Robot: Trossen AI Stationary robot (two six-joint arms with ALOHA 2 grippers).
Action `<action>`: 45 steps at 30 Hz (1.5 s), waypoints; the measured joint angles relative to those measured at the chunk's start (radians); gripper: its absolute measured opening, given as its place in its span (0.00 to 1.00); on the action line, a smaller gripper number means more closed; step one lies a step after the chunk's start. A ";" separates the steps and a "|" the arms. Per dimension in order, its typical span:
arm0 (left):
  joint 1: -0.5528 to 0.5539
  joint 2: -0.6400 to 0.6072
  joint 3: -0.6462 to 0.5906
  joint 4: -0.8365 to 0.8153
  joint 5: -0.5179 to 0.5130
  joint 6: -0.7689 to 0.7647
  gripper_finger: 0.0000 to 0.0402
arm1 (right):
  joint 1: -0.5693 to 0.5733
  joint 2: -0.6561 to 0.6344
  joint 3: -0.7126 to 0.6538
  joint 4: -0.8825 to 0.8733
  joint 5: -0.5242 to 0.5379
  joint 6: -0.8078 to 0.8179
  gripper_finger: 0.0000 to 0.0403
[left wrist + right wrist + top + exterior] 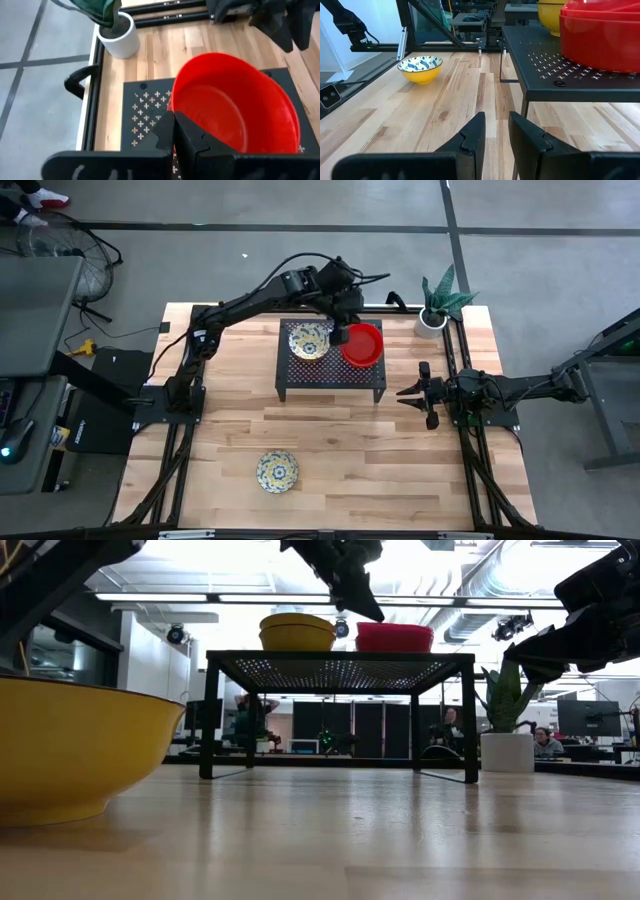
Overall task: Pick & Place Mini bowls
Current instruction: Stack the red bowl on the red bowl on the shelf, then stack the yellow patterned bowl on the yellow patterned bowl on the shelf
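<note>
A glossy red bowl (365, 347) sits on the right part of the black perforated stand (330, 383). In the right wrist view it seems to rest in a second red bowl (600, 47). A bowl with a floral inside and yellow outside (309, 341) stands beside it on the stand. Another floral bowl (277, 471) rests on its base near the table's near edge. My left gripper (341, 333) is shut at the red bowl's far-left rim. My right gripper (403, 393) hovers mostly shut to the right of the stand, touching nothing. My left gripper (174, 120) has the red bowl's rim (173, 102) pinched at its far-left side. One finger (195, 140) is inside the bowl and the other outside. The fingers slant down from the far left. The bowl sits upright on the stand, not lifted.
A white plant pot (432, 320) stands at the far right corner, to the right of the stand. Black frame rails run along both table sides. Bare wood lies between the stand and the near floral bowl.
</note>
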 joint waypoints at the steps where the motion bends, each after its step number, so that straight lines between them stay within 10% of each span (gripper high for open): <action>1: 0.000 0.000 0.000 -0.006 -0.001 0.000 0.00 | 0.000 0.000 0.000 0.000 0.000 0.000 0.18; 25: -0.043 -0.005 0.003 0.015 -0.053 0.021 0.00 | 0.000 0.000 0.000 0.000 0.000 0.000 0.18; 45: -0.266 -0.223 0.003 -0.608 -0.172 0.023 0.00 | 0.000 0.000 0.000 0.000 0.000 0.000 0.18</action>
